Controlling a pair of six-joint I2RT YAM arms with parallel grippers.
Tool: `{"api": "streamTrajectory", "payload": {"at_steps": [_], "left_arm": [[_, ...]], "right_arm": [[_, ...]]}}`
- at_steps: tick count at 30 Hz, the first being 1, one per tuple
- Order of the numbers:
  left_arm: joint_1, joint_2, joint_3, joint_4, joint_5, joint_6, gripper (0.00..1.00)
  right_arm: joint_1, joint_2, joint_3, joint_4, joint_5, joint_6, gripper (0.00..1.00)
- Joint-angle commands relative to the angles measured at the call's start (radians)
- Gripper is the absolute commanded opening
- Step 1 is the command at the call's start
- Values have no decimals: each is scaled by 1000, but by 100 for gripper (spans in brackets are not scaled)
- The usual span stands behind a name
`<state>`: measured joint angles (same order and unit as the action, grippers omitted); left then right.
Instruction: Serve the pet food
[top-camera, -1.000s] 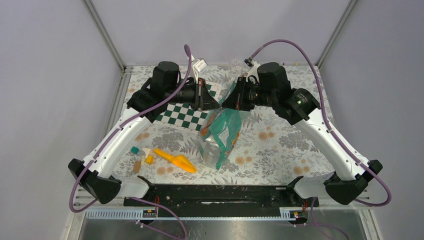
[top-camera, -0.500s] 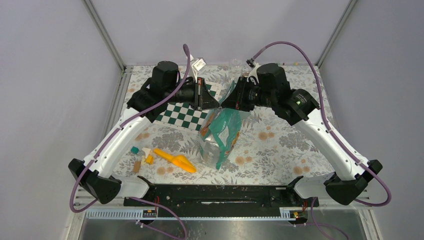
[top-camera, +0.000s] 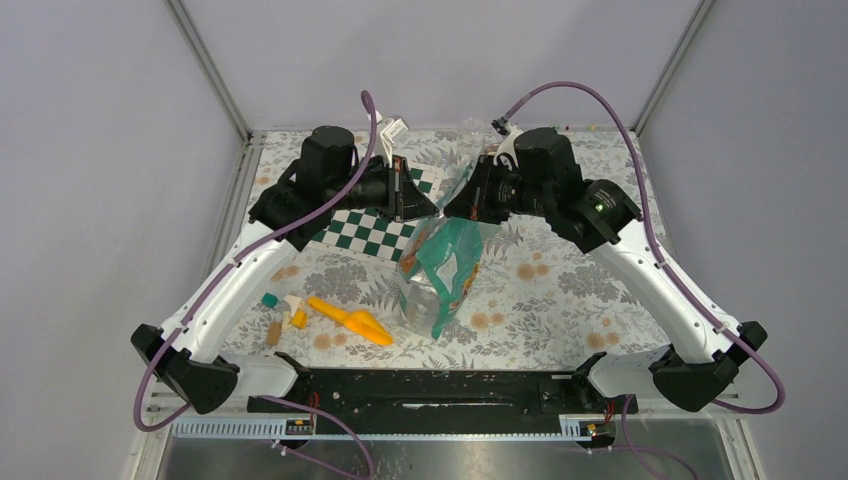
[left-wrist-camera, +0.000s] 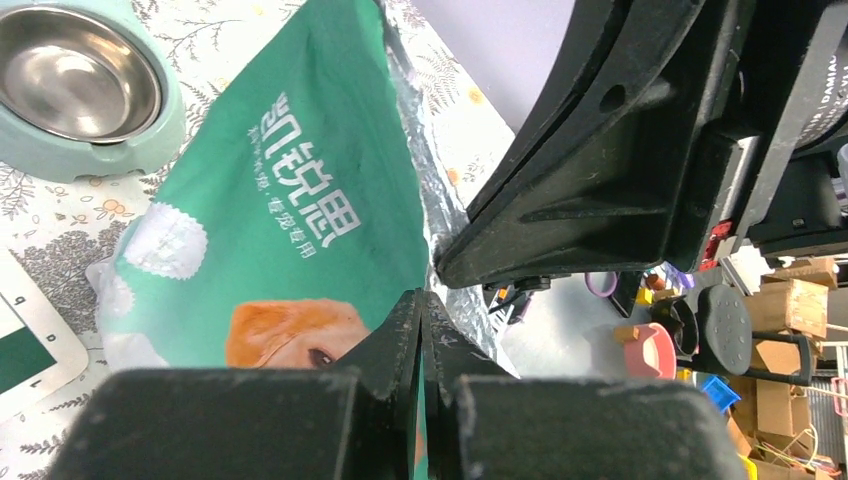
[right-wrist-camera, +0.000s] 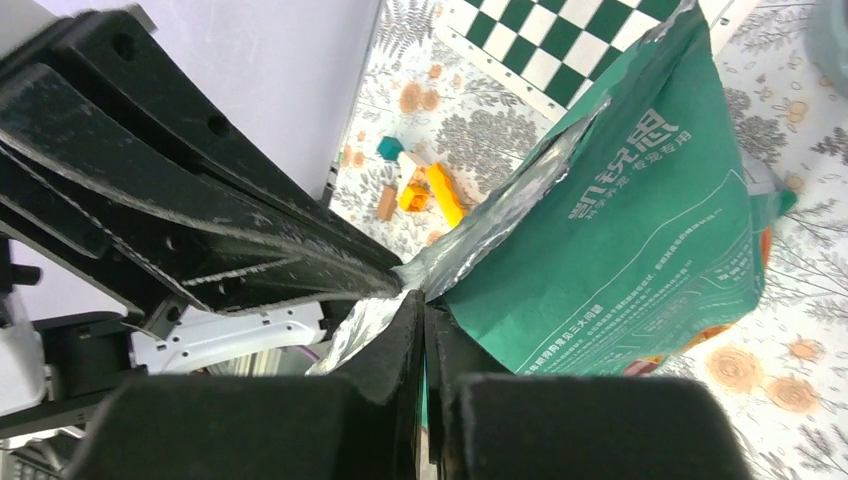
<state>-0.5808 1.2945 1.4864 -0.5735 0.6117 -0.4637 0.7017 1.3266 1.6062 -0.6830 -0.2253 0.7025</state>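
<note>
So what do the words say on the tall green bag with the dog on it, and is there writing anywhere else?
"凯锐思": big white characters on the tall teal-green foil bag.
Smaller white line just under them: too small to read.
"DAMIA": white letters on the black right arm, cut off by the picture's edge, so this is a best guess.
Tiny marks on the white rim of the green-and-white chequered board: too small to read.
</note>
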Motion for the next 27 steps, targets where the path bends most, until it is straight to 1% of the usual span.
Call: {"api": "streamTrajectory", "payload": {"at_steps": [1,7,11,12,15,18,19,24,26,27], "left_arm": [[35,-43,56,-9,-131,58,0],[38,-39,64,-17,-125,59,0],[39,-32,77,4,-59,25,0],[37,-29,78,15,-36,9,6],[34,-29,57,70,54,-45,31],[17,-31,29,96,82,-57,46],[11,-28,18,96,89,-54,49],[-1,-6,-4,96,155,-52,50],[-4,-6,-10,96,167,-43,47],[-4,-6,-6,84,161,-32,43]], "right_arm": [[-1,-43,61,-171,74,-98,0],[-1,-42,80,-197,65,-126,0],[-1,-42,75,-163,34,-144,0],[-1,-45,66,-139,21,-142,0],[-1,-58,23,-48,-23,-119,0],[-1,-72,-28,47,-61,-94,0],[-1,-78,-49,83,-74,-85,0],[-1,-121,-156,246,-129,-57,0],[-1,-135,-185,284,-133,-54,0],[-1,-138,-192,289,-131,-56,0]]}}
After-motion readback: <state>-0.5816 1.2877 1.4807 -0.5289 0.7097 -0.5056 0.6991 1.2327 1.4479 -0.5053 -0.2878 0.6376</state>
